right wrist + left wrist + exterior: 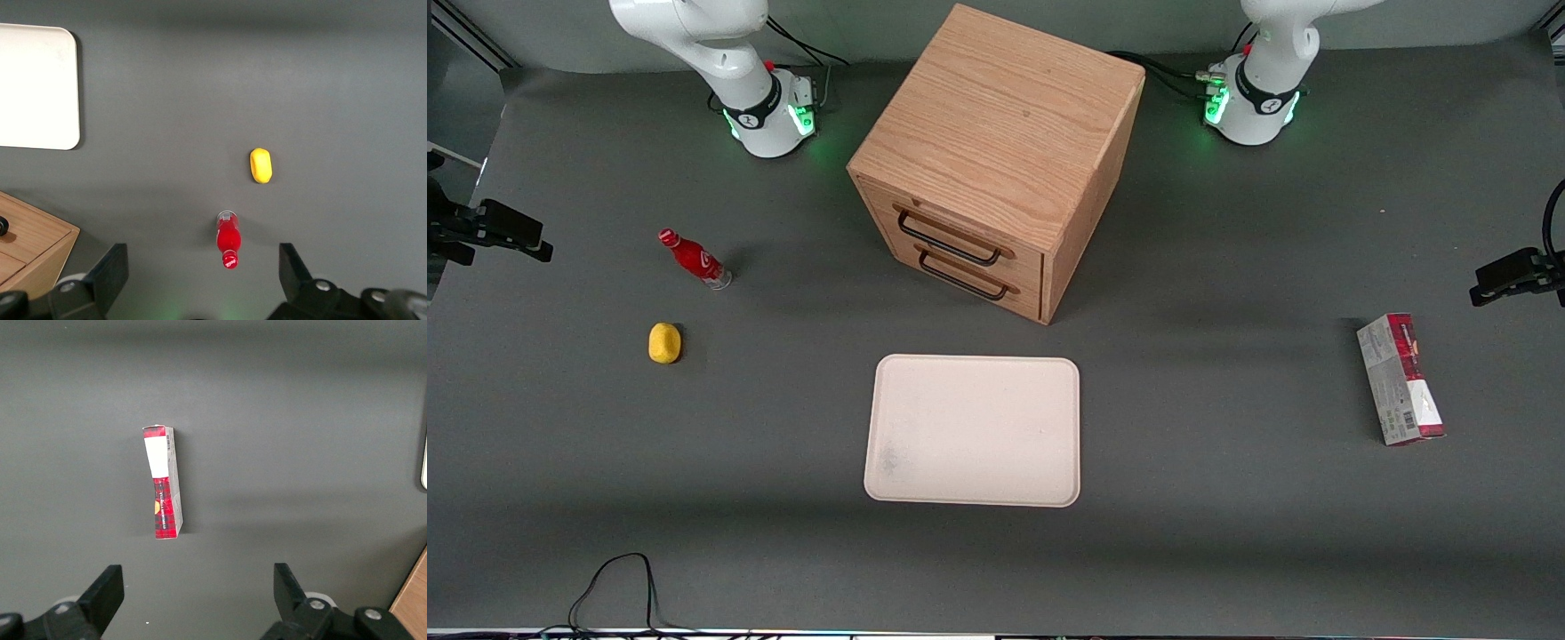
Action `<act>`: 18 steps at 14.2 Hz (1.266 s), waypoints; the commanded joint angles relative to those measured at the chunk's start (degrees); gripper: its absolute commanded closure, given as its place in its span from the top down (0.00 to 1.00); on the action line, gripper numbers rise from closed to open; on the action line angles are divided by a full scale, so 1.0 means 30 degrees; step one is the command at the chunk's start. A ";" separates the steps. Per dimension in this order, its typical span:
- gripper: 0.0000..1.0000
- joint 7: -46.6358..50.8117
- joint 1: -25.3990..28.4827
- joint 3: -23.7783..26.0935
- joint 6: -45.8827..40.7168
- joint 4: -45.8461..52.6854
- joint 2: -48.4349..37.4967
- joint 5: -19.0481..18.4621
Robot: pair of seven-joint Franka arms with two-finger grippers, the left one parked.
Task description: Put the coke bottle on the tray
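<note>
On the tabletop (pixel 1227 551): coke bottle (pixel 695 259) upright, lemon (pixel 664 343) nearby; tray (pixel 974 430) before the wooden drawer cabinet (pixel 996 160); hand (pixel 200 280) above the bottle, wide open, empty.

The tool (pixel 200 283) is cut off by the wrist picture's edge with only its two spread fingers showing, the wooden drawer cabinet (pixel 30 250) shows only one corner, and the tray (pixel 37 87) is cropped too.
</note>
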 commanded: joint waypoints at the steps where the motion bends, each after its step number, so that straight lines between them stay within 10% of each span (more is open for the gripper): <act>1: 1.00 0.0367 0.0230 -0.0134 -0.0222 -0.0102 -0.0308 -0.0296; 18: 1.00 -0.0449 0.0201 -0.2009 0.0159 -1.1525 -1.2377 -0.1583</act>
